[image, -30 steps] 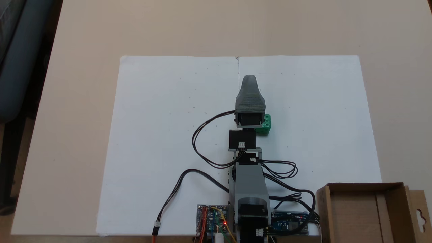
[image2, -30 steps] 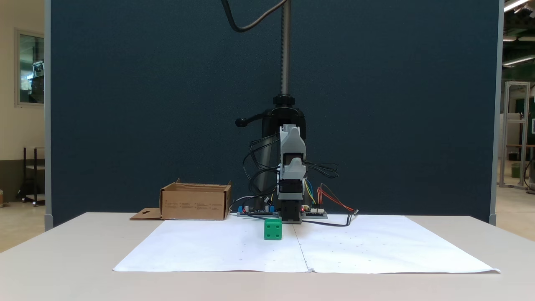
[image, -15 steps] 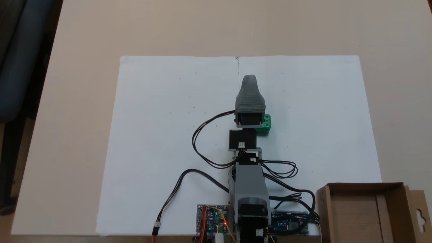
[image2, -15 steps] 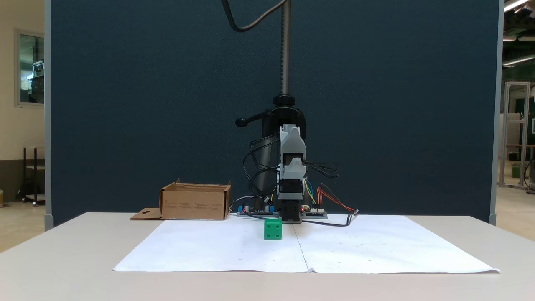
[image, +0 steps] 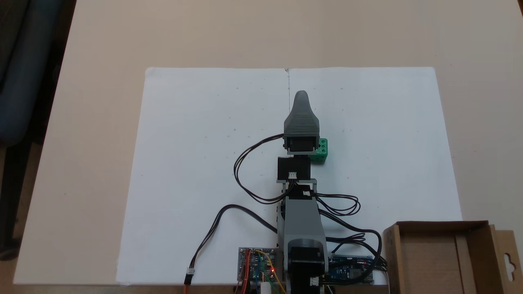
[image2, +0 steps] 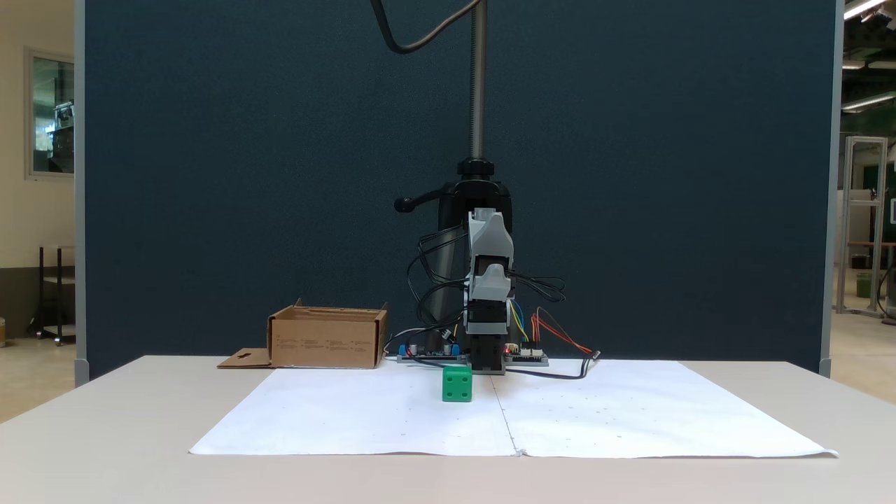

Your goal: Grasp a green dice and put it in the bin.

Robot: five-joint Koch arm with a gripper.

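A: Where's the dice?

B: The dice (image: 320,150) sits on the paper (image: 196,155), frame centre in the top-down fixed view, half hidden under the right edge of the arm's wrist. In the front fixed view, the dice (image2: 457,384) is just left of the paper's seam, in front of the arm base.

A: Gripper?

B: The gripper (image: 301,94) points toward frame top, past the dice and above it. Only one tip shows in either view, so can't tell whether the jaws are parted or closed. It's not holding anything.

A: Bin?

B: The bin (image: 478,232) is at lower right in the top-down view, well apart from the dice, and looks empty.

A: So the step is the approach.

B: Likely. The arm should pull the gripper back toward the base, swing slightly right in the top-down view, and spread the jaws before lowering. It should straddle two flat faces squarely; a jaw landing on an edge could push the dice away.
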